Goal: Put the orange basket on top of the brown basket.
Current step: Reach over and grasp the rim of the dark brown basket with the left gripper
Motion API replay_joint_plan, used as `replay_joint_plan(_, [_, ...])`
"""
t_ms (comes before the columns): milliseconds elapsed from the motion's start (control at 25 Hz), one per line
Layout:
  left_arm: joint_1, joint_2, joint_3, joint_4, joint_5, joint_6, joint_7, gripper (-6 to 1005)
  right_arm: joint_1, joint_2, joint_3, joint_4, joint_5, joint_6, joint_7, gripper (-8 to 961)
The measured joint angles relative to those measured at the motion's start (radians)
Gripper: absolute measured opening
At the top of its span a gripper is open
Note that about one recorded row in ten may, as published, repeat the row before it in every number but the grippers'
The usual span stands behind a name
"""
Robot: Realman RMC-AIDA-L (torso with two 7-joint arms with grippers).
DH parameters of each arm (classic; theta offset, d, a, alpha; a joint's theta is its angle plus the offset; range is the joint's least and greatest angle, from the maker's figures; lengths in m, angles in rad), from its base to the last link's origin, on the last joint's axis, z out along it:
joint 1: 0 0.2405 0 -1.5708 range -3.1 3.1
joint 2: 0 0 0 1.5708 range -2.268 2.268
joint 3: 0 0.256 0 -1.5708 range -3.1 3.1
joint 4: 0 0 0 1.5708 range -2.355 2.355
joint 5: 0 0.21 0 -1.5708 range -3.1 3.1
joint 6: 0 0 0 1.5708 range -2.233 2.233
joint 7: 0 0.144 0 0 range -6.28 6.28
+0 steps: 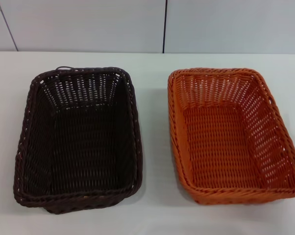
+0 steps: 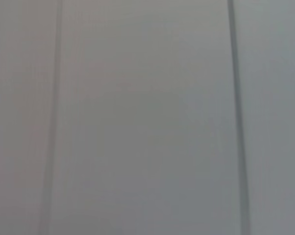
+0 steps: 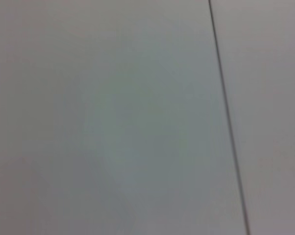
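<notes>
Two woven baskets sit side by side on the white surface (image 1: 152, 215) in your head view, both upright and open at the top. At about 8 o'clock from the middle of the view you have the brown basket (image 1: 79, 139), a dark rectangular piece with open-weave walls and a braided rim; its near edge comes closest to you. At about 4 o'clock lies the orange basket (image 1: 233, 134), of like shape, its long sides angled slightly so that the near end swings toward 5 o'clock. A strip of bare surface runs between them, so the two are near each other and not touching. Inside each basket you see only its own woven floor and sloping walls. The orange basket rests on the surface, not yet on the brown one.

Beyond the baskets, toward 12 o'clock, the surface ends at a pale panelled wall (image 1: 88, 24) with dark vertical seams.

Neither claw appears in your head view. Both wrist views show only pale panelling crossed by thin dark seams, so you cannot tell how far either the left claw or the right claw is open, nor whether either holds anything.
</notes>
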State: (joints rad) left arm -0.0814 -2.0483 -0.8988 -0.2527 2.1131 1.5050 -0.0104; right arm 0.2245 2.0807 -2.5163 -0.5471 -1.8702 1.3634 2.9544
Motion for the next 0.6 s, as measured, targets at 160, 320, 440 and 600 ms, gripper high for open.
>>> replay_joint_plan(160, [0.018, 0.096, 0.023, -0.204, 0.060, -0.108, -0.072, 800, 0.029, -0.004, 0.070, -0.001, 0.001, -0.015, 0.000, 837])
replay_joint_plan(320, [0.037, 0.249, -0.037, -0.595, 0.163, -0.503, -0.023, 799, 0.057, -0.011, 0.146, -0.003, -0.003, -0.023, 0.000, 837])
replay_joint_plan(440, [0.060, 0.259, -0.182, -0.818, 0.216, -0.816, 0.085, 798, 0.087, -0.012, 0.224, 0.003, -0.002, -0.053, 0.000, 837])
replay_joint_plan(600, [0.108, 0.160, -0.435, -1.081, 0.356, -1.280, 0.178, 798, 0.113, -0.013, 0.332, 0.013, -0.005, -0.136, 0.000, 836])
